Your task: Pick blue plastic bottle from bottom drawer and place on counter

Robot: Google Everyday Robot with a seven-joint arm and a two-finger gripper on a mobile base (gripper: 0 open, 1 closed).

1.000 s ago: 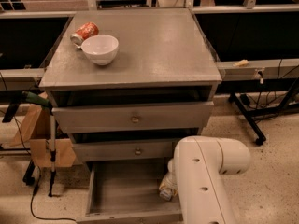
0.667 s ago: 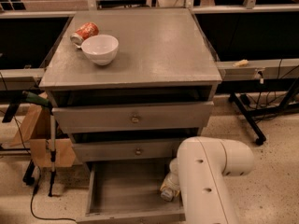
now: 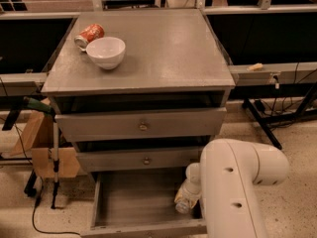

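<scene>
The blue plastic bottle [image 3: 186, 194] is small and pale with a light label. It leans tilted at the right side of the open bottom drawer [image 3: 133, 197]. My white arm [image 3: 233, 192] reaches down from the lower right into that drawer. My gripper [image 3: 194, 177] is at the bottle's upper end, its fingers in view left of the arm. The grey counter [image 3: 168, 53] is the top of the cabinet, above the two knobbed drawers.
A white bowl [image 3: 106, 51] and an orange soda can [image 3: 89, 34] lying on its side are on the counter's back left. A cardboard box [image 3: 42, 148] and a stand with cables are left of the cabinet. Dark desk frames flank both sides.
The arm's elbow has shifted slightly right and up. The bottle has moved slightly right and up with the gripper.
</scene>
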